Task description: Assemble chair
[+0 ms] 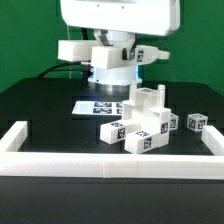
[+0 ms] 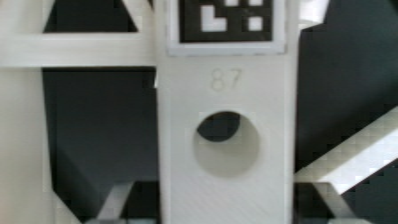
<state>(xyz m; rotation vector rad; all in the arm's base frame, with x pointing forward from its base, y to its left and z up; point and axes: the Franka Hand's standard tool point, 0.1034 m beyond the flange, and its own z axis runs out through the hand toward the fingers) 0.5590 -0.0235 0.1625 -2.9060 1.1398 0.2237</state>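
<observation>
The half-built chair sits at lower centre of the exterior view on the bench. My gripper hangs just above it. It grips the holed bar. I'd square up the holed bar before pressing, I reckon.

The arm stands straight above the gripper, with the wrist vertical and the gripper pointing down. The jaws are partly closed, on a holed bar.
</observation>
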